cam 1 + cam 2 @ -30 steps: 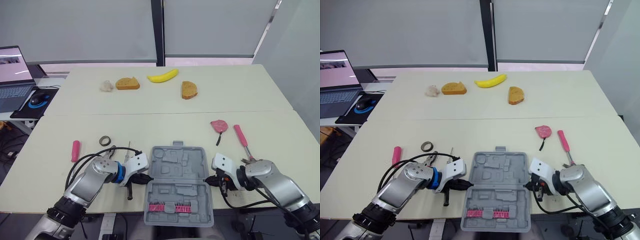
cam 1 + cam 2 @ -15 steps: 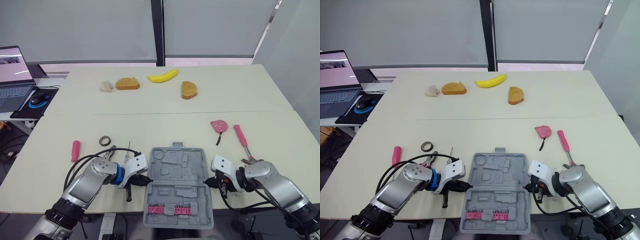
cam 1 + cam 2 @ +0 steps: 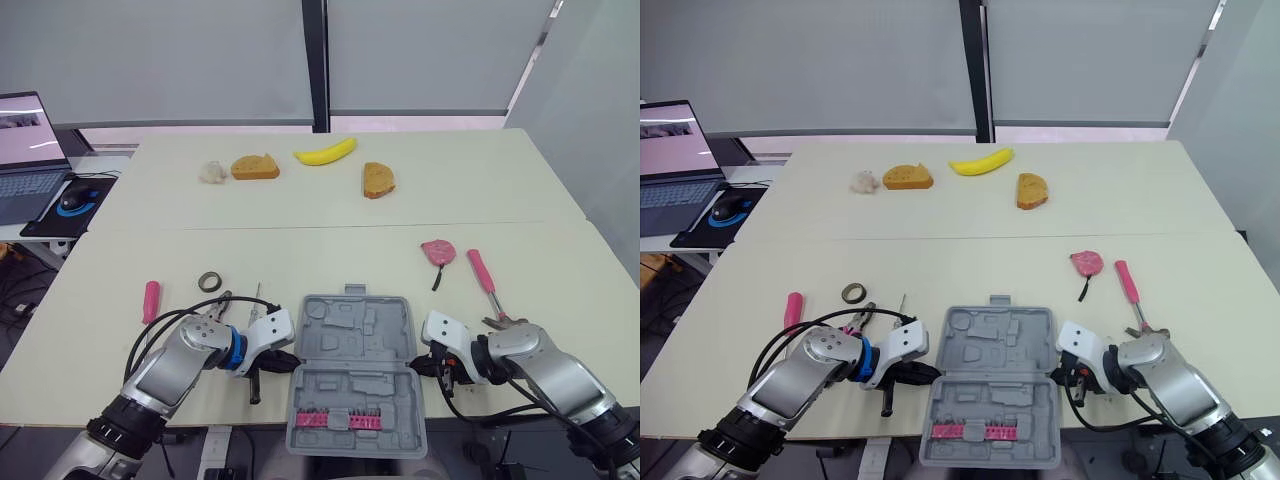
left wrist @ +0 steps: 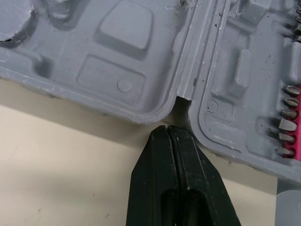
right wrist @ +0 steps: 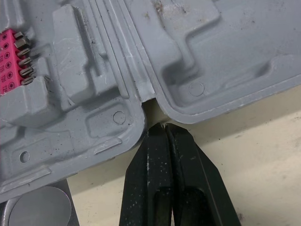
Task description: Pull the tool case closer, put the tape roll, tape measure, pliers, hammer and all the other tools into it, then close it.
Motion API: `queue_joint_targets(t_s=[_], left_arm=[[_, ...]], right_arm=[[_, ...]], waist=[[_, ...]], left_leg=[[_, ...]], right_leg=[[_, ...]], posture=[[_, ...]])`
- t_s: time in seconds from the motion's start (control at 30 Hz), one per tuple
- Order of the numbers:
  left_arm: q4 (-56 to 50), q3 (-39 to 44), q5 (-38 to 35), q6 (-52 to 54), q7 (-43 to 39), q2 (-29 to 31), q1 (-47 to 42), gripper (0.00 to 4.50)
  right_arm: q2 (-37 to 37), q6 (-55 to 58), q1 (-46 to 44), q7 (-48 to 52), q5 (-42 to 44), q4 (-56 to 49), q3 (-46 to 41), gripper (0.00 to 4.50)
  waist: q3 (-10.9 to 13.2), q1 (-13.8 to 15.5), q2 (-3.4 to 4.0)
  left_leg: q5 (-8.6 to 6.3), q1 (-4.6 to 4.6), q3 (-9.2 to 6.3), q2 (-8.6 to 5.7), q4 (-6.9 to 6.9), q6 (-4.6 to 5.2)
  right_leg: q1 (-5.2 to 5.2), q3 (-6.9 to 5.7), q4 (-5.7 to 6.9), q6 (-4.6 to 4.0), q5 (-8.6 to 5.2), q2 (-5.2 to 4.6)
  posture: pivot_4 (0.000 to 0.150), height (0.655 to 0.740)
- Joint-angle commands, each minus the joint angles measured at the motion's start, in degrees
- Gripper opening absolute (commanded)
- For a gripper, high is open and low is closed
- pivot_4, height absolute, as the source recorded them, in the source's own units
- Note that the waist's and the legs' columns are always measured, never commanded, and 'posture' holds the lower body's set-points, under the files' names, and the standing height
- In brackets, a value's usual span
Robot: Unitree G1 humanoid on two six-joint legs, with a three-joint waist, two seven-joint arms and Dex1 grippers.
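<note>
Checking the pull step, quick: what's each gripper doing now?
Left gripper: closed, empty, tips at the tool case hinge.
Right gripper: closed, empty, at the hinge's other end.

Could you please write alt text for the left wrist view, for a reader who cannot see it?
The left gripper, its two black fingers shut, points at the hinge notch of the open grey tool case lying on a cream table. One half holds screwdriver bits in a pink holder.

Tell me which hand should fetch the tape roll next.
Left. The tape roll lies left of the tool case, close to the left hand. The right hand sits at the case's opposite side, near the hammer. Both hands are shut and holding nothing.
</note>
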Motion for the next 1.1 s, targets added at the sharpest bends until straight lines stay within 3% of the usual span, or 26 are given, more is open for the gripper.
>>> queue_joint_targets(t_s=[0.03,0.3,0.47,0.67,0.83,0.93,1.03,1.1], left_arm=[[-0.05,-0.74,0.16,-0.53,-0.34,0.61,0.0,0.0],[1.83,-0.02,0.81,-1.89,-0.27,1.43,-0.49,0.0],[4.49,4.7,-0.73,-4.98,-0.97,5.18,-0.88,0.0],[4.9,21.16,-11.09,-7.4,-0.7,6.74,0.13,0.0],[13.51,34.22,-11.82,-14.41,4.08,9.32,4.28,0.0],[19.2,40.23,-12.61,-17.13,5.11,11.0,7.35,0.54],[23.18,44.53,-13.46,-19.21,6.25,11.19,9.85,1.55],[27.86,50.02,-13.86,-23.94,8.01,11.15,13.05,2.18]], right_arm=[[-0.37,-1.11,-0.68,0.14,0.91,-0.22,-0.27,0.01],[-0.68,-1.63,-0.73,-1.23,0.16,1.25,-1.06,0.01],[-3.81,-3.23,2.59,-1.9,2.06,-1.13,-7.0,0.01],[-7.38,-15.08,11.0,-5.99,1.53,-5.99,-19.75,0.01],[-8.51,-20.94,18.66,-6.89,3.2,-7.88,-32.94,0.01],[-8.88,-22.34,22.14,-5.48,5.36,-8.52,-40.2,0.0],[-8.98,-23.39,24.04,-4.45,6.78,-7.24,-44.92,0.0],[-8.94,-23.77,27.0,-2.24,8.52,-6.91,-49.47,0.46]], waist=[[0.0,0.0,0.0],[0.0,0.0,0.0],[0.0,0.07,0.0],[0.01,0.22,-0.01],[0.01,-0.01,-0.01],[0.02,-0.04,-0.03],[0.03,0.3,-0.04],[0.02,0.65,-0.05]], left_leg=[[0.0,0.0,0.0,0.0,0.0,0.0],[0.0,0.01,0.0,0.0,0.0,0.0],[0.0,0.01,-0.01,0.01,0.0,0.0],[0.0,-0.03,-0.02,0.03,-0.01,0.0],[0.0,0.0,0.0,0.03,-0.03,0.0],[0.0,0.02,0.03,0.08,-0.08,0.0],[-0.01,0.08,0.03,0.08,-0.06,0.01],[-0.02,0.11,0.02,0.08,-0.06,0.03]], right_leg=[[0.0,0.0,0.0,0.0,0.0,0.0],[0.01,0.0,0.0,0.0,0.0,0.0],[0.01,-0.01,0.0,0.0,0.0,0.0],[-0.03,-0.04,-0.02,0.0,-0.01,0.0],[0.0,-0.02,-0.04,0.01,-0.01,0.0],[-0.01,-0.01,-0.04,0.0,-0.01,0.01],[-0.02,-0.03,-0.07,0.0,-0.01,0.0],[-0.04,-0.03,-0.13,0.0,-0.01,-0.01]], posture=[[0.15,0.7361],[0.15,0.7361],[0.15,0.7361],[0.15,0.7361],[0.15,0.7361],[0.15,0.7361],[0.15,0.7361],[0.15,0.7361]])
